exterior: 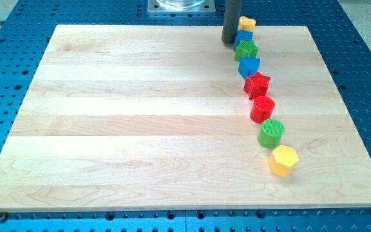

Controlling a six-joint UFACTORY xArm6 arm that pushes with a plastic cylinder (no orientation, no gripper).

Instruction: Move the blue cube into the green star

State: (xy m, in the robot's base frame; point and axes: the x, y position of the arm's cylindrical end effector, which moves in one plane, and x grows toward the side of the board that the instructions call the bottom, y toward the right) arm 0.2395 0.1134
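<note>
My tip (228, 41) rests near the board's top edge, just left of a blue cube (243, 37) and touching or nearly touching it. The green star (246, 51) sits directly below the blue cube, touching it. A yellow block (246, 23) lies above the blue cube at the board's top edge. These head a curving line of blocks running down the view's right side.
Below the green star come a blue block (248, 66), a red star (257, 84), a red cylinder (263, 109), a green cylinder (271, 133) and a yellow hexagon (283, 160). The wooden board (140, 122) lies on a blue perforated table (359, 58).
</note>
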